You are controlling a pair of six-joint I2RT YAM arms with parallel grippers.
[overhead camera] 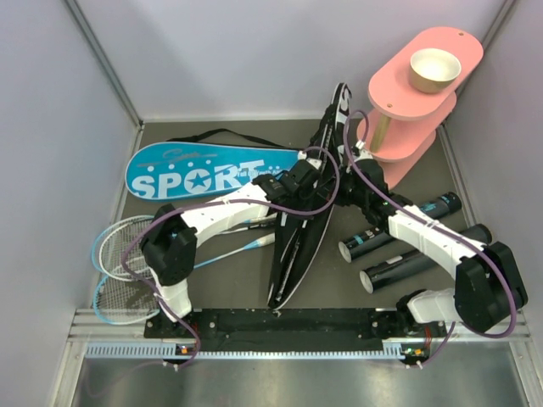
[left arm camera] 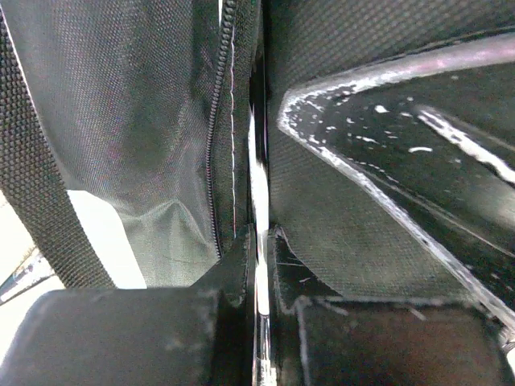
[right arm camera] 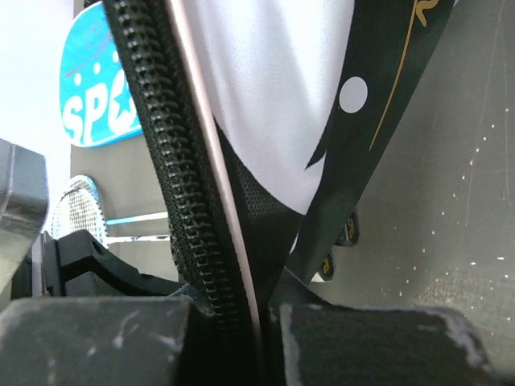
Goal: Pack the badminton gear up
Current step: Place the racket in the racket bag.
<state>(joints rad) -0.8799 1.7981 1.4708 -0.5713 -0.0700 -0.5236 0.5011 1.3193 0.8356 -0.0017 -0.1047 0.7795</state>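
Holding the black racket bag [overhead camera: 297,246] on edge at the middle of the table [overhead camera: 237,292], both claws are clenched on its opening. The left gripper [left arm camera: 259,269] pinches a fold of mesh fabric just beside the zipper [left arm camera: 219,145]. The right gripper [right arm camera: 267,301] pinches the opposite lip, with zipper teeth rising from between its pads. In the top view the bag leans, its lower tip near the arm bases and its upper end close to the pink stand [overhead camera: 407,93]. The rackets [overhead camera: 127,263] lie outside the bag at the left, near the blue racket bag [overhead camera: 204,174]. Two black tubes [overhead camera: 407,250] lie at the right. No shuttlecock can be made out.

Hazards from this state:

1. Fabric slip. Each grip bears on a thin edge only. Excess opposed pull is likely to draw the cloth out of the pads, and the bag then drops flat onto a racket shaft or a tube.
2. Zipper strain. Spreading the lips past the zipper's open length loads the teeth.
3. No free claw. Releasing either side to fetch a racket probably lets the mouth close.
4. Collision. Swinging the upper end rearward may strike the stand and upset the tan bowl [overhead camera: 434,69].
5. Snagging. The purple cables [overhead camera: 338,178] loop close to the bag edge.
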